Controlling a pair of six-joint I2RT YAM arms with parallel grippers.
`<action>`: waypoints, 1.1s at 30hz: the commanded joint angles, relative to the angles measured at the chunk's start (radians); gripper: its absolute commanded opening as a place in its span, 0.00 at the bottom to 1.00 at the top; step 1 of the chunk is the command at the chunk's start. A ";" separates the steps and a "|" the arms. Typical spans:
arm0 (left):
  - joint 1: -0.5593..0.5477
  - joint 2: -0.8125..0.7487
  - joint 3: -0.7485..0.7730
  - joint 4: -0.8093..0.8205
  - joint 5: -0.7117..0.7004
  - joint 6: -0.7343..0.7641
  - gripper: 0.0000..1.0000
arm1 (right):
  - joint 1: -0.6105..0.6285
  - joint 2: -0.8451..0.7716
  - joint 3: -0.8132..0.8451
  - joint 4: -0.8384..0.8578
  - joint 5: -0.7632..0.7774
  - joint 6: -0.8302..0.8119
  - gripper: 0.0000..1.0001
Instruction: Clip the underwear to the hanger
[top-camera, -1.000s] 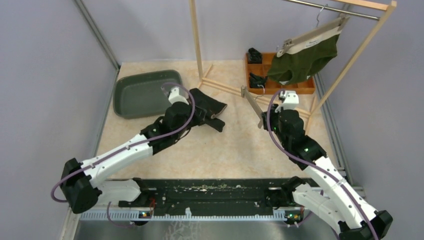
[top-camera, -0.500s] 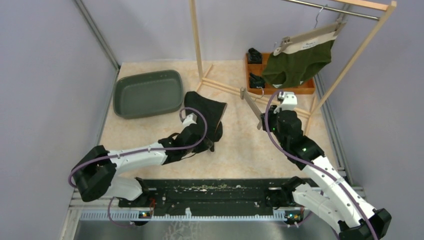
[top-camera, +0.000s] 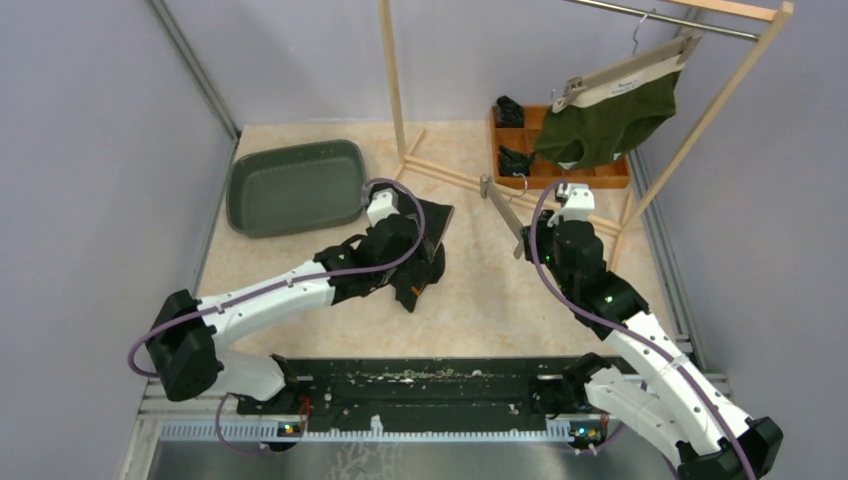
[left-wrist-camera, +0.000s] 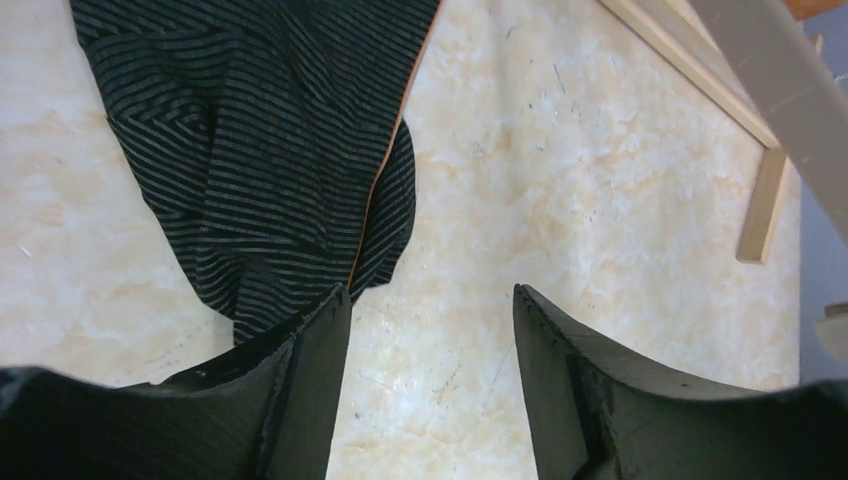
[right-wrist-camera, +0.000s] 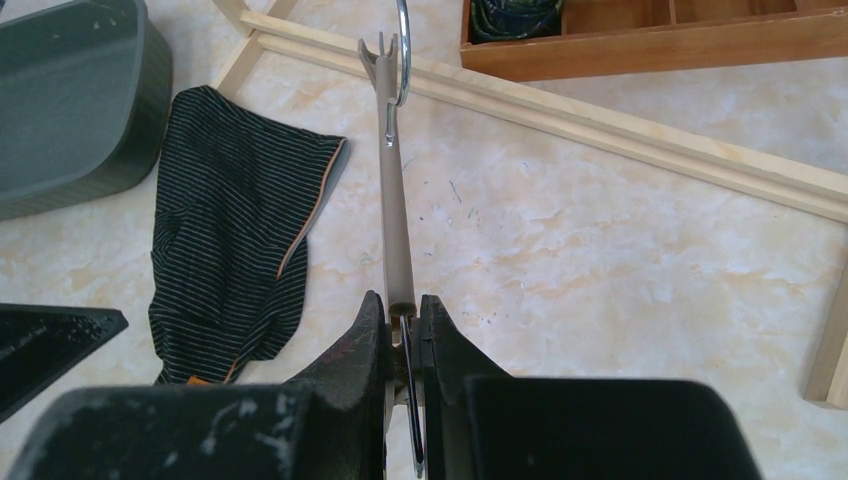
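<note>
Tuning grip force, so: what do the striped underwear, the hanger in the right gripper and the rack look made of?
Striped underwear: soft knit fabric, matte, black with fine grey stripes and orange edging; it folds and creases on the table.
Hanger: smooth beige bar with an even colour, probably plastic, possibly painted wood.
Rack: pale bare wood in square battens, unpainted.

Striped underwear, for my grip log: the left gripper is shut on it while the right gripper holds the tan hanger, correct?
No. The left wrist view shows the left gripper open, the striped underwear lying loose on the table. The right gripper does hold the tan hanger.
</note>
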 joint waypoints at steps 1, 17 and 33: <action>-0.005 0.031 0.089 -0.131 -0.088 0.060 0.68 | -0.009 -0.014 0.010 0.069 0.000 0.009 0.00; 0.031 0.411 0.279 -0.270 -0.057 0.226 0.78 | -0.010 -0.023 0.012 0.055 0.003 0.006 0.00; 0.074 0.412 0.253 -0.291 -0.005 0.284 0.78 | -0.010 -0.013 0.003 0.062 0.003 0.003 0.00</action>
